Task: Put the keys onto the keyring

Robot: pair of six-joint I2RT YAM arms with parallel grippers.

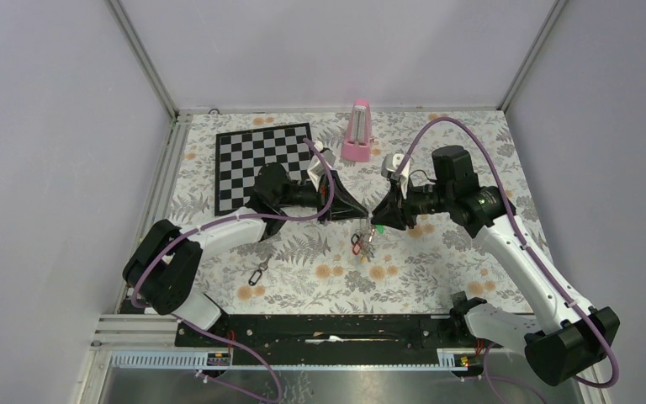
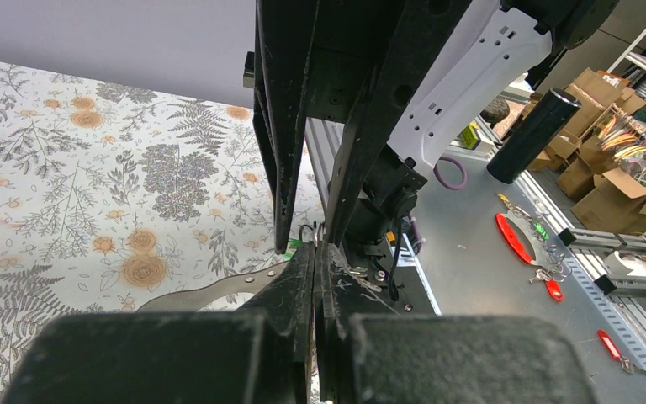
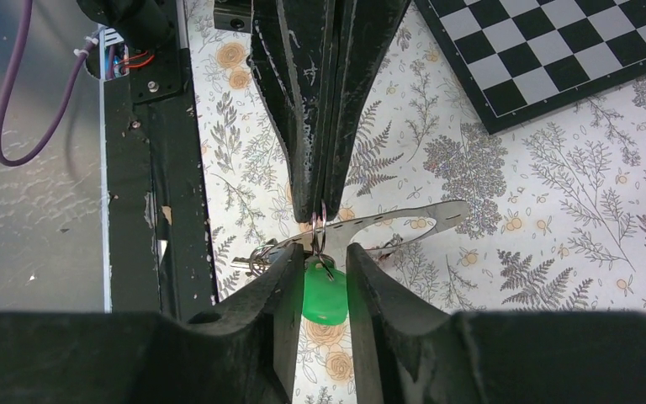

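Two arms: both reach inward with forearms near level, wrists nose to nose over the middle of the table (image 1: pixel 437 278).
Left gripper (image 3: pixel 320 215): black scuffed fingers pressed flat together, tips pinching a thin wire.
Right gripper (image 3: pixel 321 252): jaws part-way apart, sitting snug on either side of the green tag (image 3: pixel 325 296), a smooth plastic oval.
Keyring (image 3: pixel 323 227): fine silvery wire; only a short arc shows at the left tips.
Keys (image 1: pixel 362 246): small metal bunch with some red showing, dangling just below the meeting tips.
Table: matte flower-print cloth; glossy chessboard (image 1: pixel 252 164) toward the far left corner.
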